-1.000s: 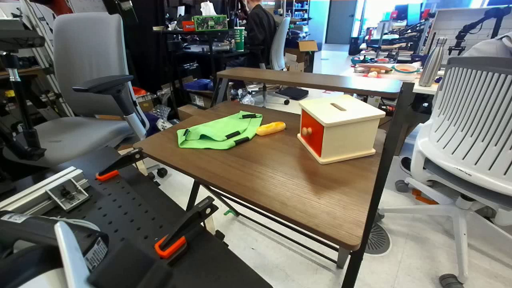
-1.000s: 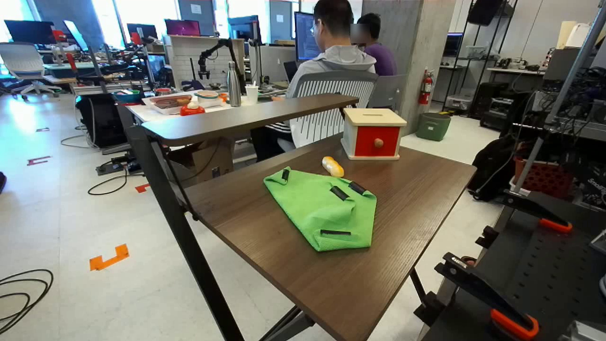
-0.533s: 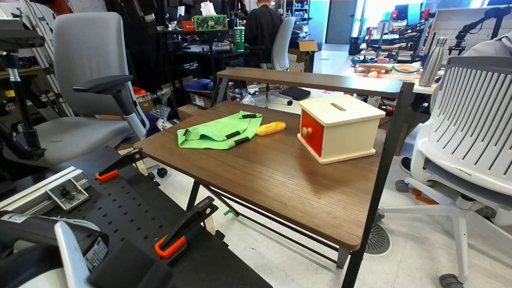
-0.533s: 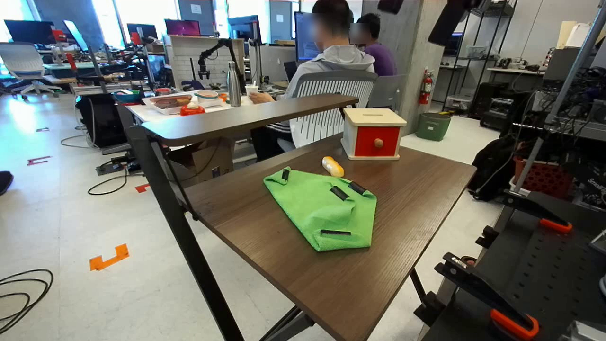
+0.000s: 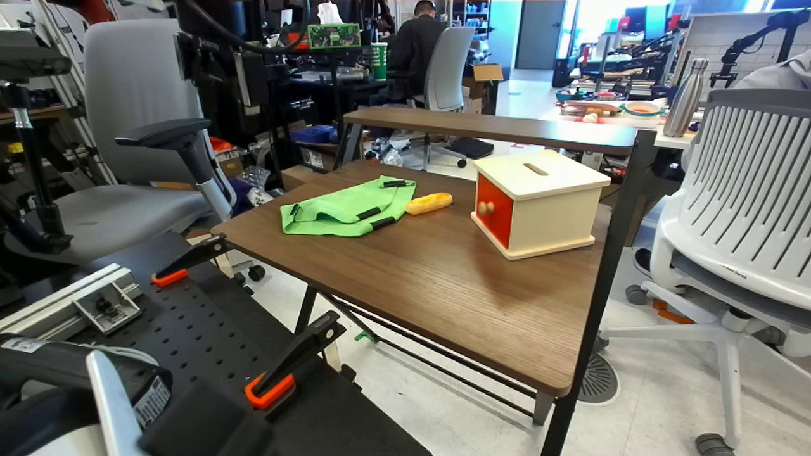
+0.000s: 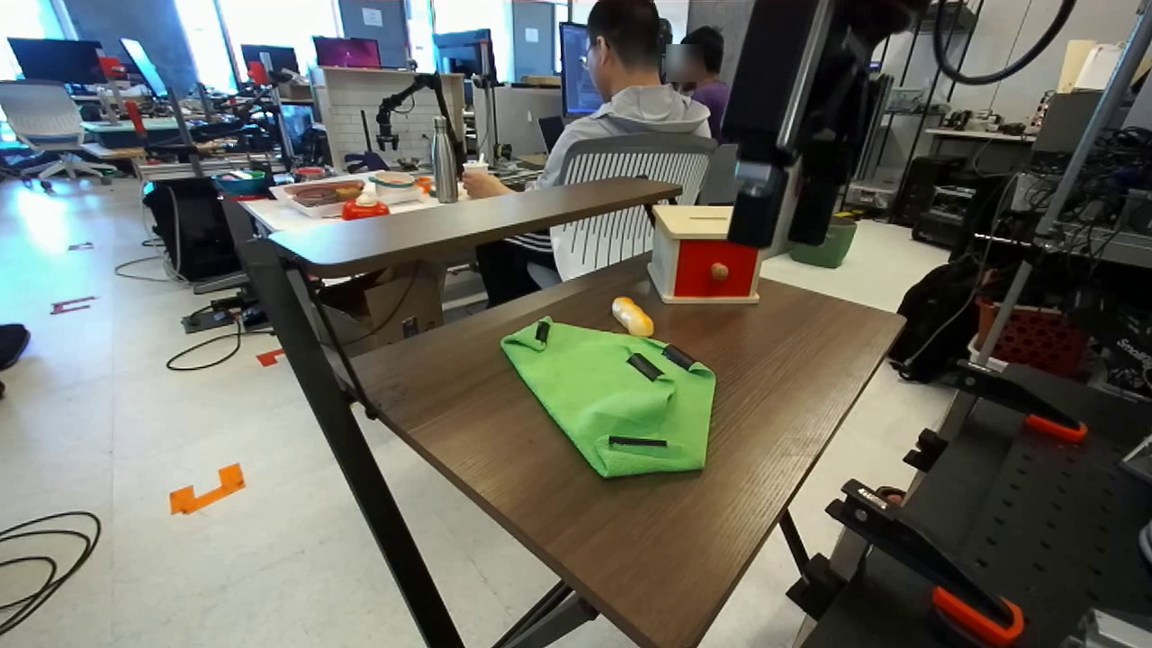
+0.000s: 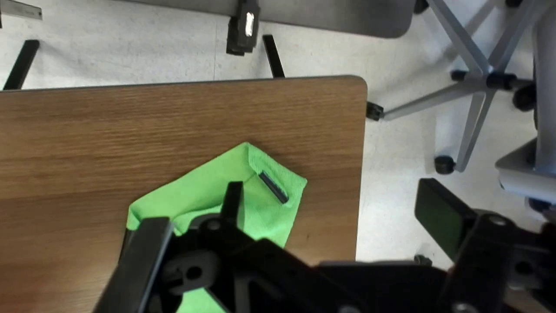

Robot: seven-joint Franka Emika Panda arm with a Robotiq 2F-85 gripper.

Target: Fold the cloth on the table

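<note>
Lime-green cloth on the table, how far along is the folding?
Done: only partly, it seems; the lime-green cloth has one edge turned over near a black strip. In hand: nothing; the jaws stand open, clear of the cloth. Left: probably a neat, flat fold, since ripples and an uneven outline show.

Cloth, yellow object, box on table

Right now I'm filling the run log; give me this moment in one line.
cloth: rumpled on table; end effector: open, raised, holding nothing; beside cloth: yellow object; fold: unfinished
</note>
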